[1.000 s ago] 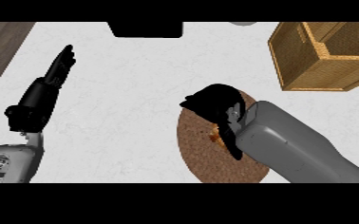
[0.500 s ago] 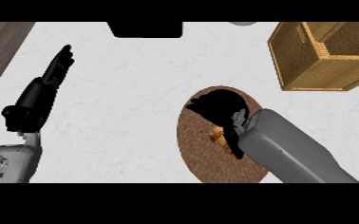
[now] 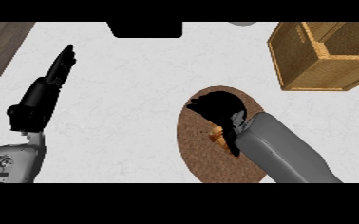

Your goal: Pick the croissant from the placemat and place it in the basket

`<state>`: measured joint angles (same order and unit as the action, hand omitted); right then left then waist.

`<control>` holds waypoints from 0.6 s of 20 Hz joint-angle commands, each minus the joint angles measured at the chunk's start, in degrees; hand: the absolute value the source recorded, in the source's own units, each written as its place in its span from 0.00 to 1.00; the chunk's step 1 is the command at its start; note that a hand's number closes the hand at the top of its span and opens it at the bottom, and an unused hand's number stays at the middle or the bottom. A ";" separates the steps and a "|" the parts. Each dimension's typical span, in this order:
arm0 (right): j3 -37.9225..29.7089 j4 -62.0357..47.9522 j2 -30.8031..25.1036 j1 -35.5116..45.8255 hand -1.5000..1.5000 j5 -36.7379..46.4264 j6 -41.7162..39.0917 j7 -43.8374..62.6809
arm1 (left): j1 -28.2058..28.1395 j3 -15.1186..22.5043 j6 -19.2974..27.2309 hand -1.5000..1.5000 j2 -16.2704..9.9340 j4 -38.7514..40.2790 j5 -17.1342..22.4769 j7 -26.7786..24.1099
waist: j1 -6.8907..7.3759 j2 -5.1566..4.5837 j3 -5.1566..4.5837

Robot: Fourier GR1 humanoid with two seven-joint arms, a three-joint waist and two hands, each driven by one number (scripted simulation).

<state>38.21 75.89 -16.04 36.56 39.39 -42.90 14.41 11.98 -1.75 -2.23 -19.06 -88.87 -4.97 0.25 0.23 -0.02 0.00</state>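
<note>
Single head view, looking steeply down from above on the counter [image 3: 140, 99], forearms entering from the lower edge, basket [image 3: 316, 57] at upper right

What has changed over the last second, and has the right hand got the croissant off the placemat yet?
Little has changed. The right hand has shifted slightly over the placemat, fingers stretched out to the left and thumb over the edge of the croissant, which shows only as an orange sliver at the wrist and is not visibly lifted. The left hand rests open at the left; the basket has not moved.
</note>
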 commanded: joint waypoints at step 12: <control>-6.04 -3.94 5.84 -2.68 0.00 11.40 -2.98 -4.45 | -4.67 -2.44 -2.96 0.50 1.74 -3.41 -2.17 -2.11 | 0.13 0.05 -0.01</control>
<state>33.83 73.48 -13.82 32.52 48.90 -43.39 8.10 10.13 -4.06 -4.70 -17.74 -90.48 -6.27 -0.51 0.23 0.01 0.00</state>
